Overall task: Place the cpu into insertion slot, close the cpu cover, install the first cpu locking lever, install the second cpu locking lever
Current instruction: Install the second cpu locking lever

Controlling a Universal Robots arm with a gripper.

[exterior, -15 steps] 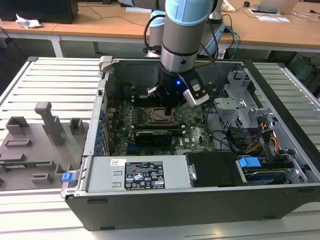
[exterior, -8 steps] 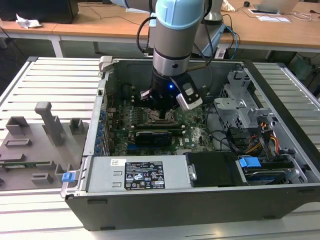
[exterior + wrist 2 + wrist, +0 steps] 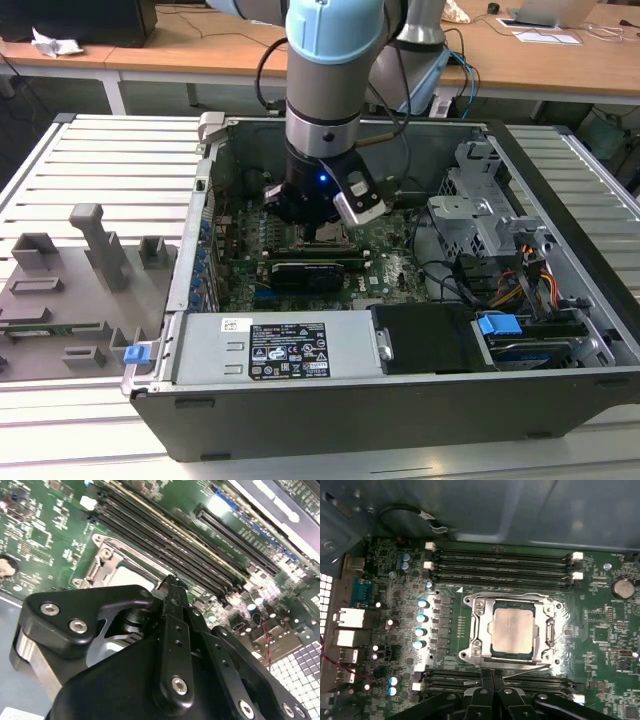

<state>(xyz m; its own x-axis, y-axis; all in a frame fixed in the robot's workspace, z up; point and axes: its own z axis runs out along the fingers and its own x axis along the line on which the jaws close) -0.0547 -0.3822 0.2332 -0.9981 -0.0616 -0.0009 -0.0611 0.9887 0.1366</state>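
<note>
Inside the insertion slot [image 3: 512, 631] the cpu [image 3: 512, 628] sits flat w/ the cpu cover [image 3: 472, 630] lowered round it. Gripper [image 3: 492, 676] hovers just beside the slot's edge, fingers pinched together, nothing held.

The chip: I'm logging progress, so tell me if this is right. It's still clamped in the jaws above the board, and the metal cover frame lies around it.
Not quite. The chip already sits in its socket, with the metal cover frame around it; the first wrist view shows this.
</note>
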